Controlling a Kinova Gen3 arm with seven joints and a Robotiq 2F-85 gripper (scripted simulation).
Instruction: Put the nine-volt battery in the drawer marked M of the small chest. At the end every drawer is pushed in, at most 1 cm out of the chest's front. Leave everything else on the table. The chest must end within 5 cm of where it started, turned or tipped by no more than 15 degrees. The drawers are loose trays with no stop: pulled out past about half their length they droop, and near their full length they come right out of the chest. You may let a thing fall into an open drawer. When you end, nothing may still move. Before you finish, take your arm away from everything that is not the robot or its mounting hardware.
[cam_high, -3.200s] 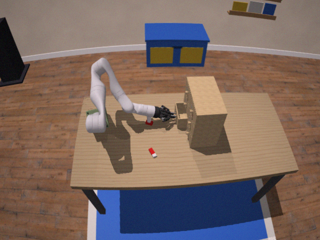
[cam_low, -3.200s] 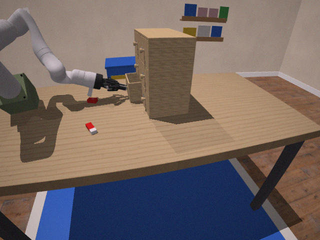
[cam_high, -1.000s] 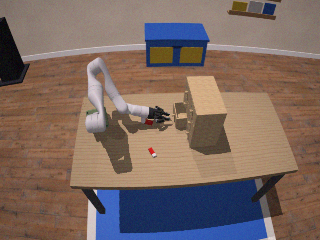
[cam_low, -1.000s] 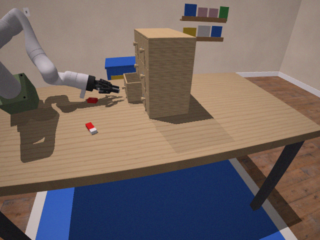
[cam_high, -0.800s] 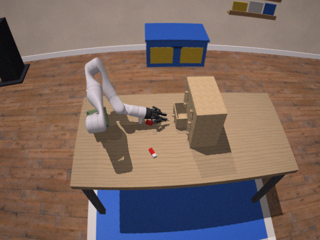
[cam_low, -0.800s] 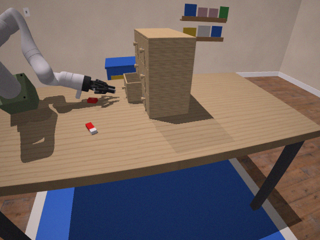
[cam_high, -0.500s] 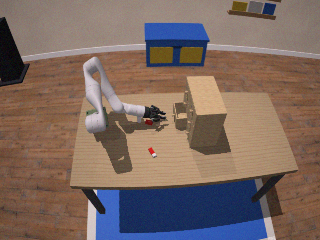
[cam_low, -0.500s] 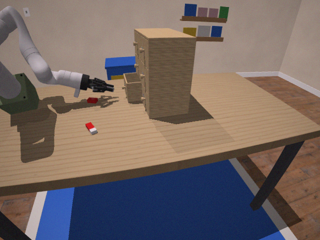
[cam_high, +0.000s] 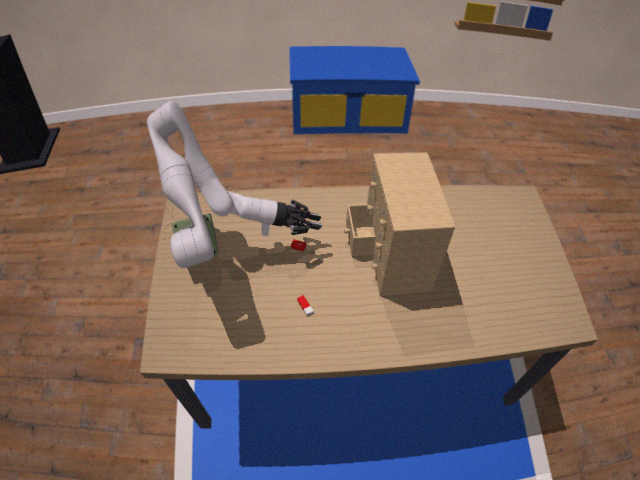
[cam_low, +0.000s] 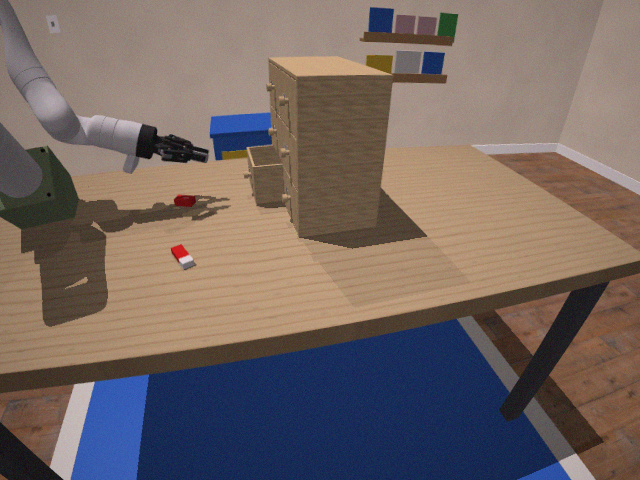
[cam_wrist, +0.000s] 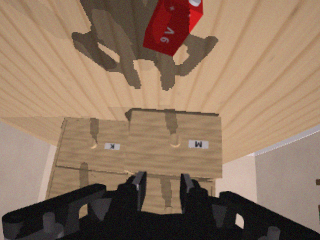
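Observation:
The red nine-volt battery (cam_high: 298, 244) (cam_low: 184, 200) (cam_wrist: 172, 27) lies on the table, its "9 V" print showing in the wrist view. The small chest (cam_high: 418, 196) (cam_low: 341, 155) stands upright. Its bottom-row drawer marked M (cam_high: 362, 248) (cam_low: 269, 183) (cam_wrist: 150, 135) is pulled out, level, with its knob facing the arm; no battery shows in it. My gripper (cam_high: 317, 221) (cam_low: 205, 155) (cam_wrist: 163, 183) is partly open and empty. It hangs above the table, pointing at the chest, a short way in front of drawer M and clear of its knob. The battery is lower down, under the gripper.
A red and white block (cam_high: 305, 305) (cam_low: 182, 256) lies on the table nearer the top and exterior views. The drawer marked K (cam_wrist: 75, 140) beside drawer M looks pushed in, as do the other drawers in view. The arm's green base (cam_low: 56, 186) stands at the table's left end.

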